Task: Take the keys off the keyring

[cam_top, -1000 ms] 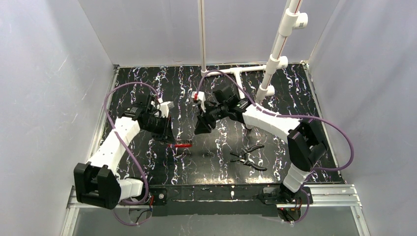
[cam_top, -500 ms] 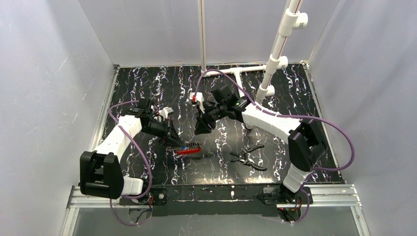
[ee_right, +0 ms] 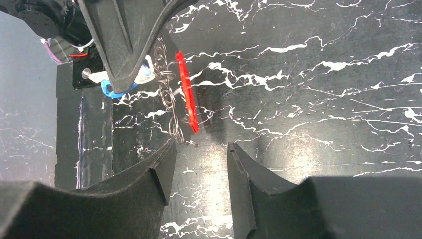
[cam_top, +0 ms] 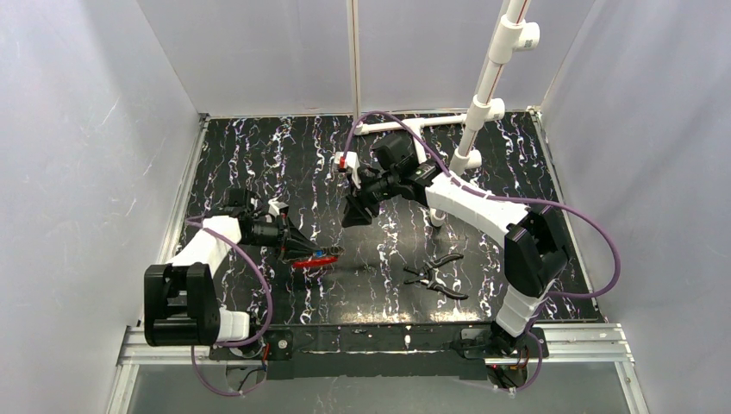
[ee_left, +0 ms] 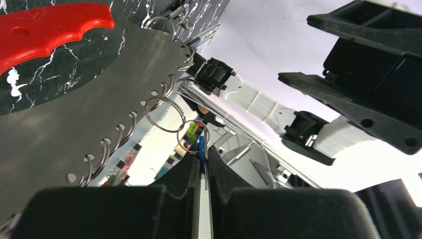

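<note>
The left pincer (ee_left: 201, 172) is pinched narrow on the blue-headed key (ee_left: 201, 147). A chain of small rings (ee_left: 164, 112) runs from it to the red keyring (cam_top: 312, 262), which hangs above the table (cam_top: 362, 297), just at the pincer's 4 o'clock in the top view. The right pincer (ee_right: 201, 149) hangs half open and empty at the keyring's 1 o'clock. Pliers (cam_top: 435, 276) lie well apart at its 3 o'clock.

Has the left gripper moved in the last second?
Yes. The left gripper, shut on a small blue-headed key, rose a little and turned, while the black-handled pliers stayed put.
</note>
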